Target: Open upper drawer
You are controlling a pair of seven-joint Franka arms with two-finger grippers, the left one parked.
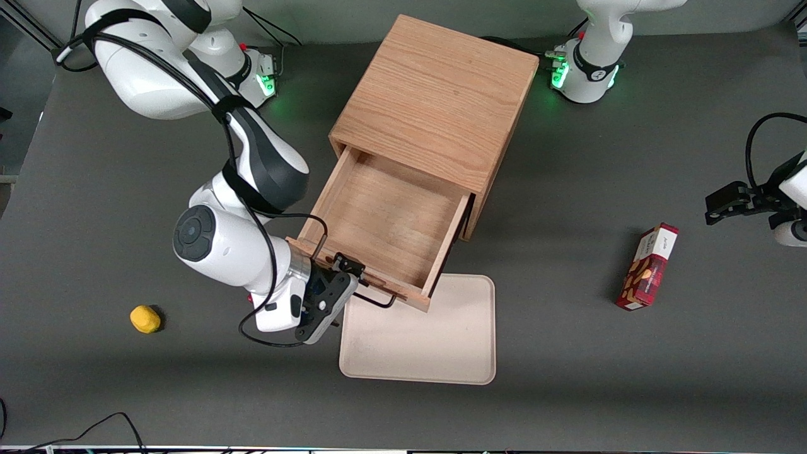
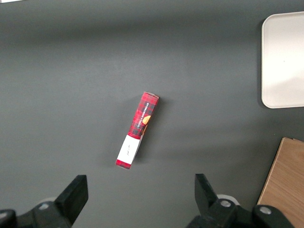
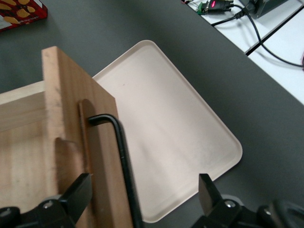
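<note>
One cabinet [image 1: 435,101] stands on the dark desk [image 1: 567,378], and its one visible drawer [image 1: 384,221] is pulled well out, its box open to the front camera and bare inside. The drawer front carries one thin black wire handle [image 1: 378,301], which hangs over the edge of one cream tray [image 1: 435,343] lying flat on the desk just nearer the camera than the cabinet. The tool [image 1: 343,277] sits at the drawer front, at about 7 o'clock from the cabinet's top; in the right wrist view its two fingers [image 3: 78,192] stand apart, one on each side of the drawer front and the handle [image 3: 122,156], neither pressed against the wire. One red snack box [image 1: 648,267] lies on the desk toward the parked arm's end, at about 4 o'clock from the cabinet and well apart from the tray; the left wrist view shows it lying flat [image 2: 137,129]. One small yellow object [image 1: 145,318] rests toward the working arm's end, at about 8 o'clock from the cabinet, near the arm's wrist but not touching it.
</note>
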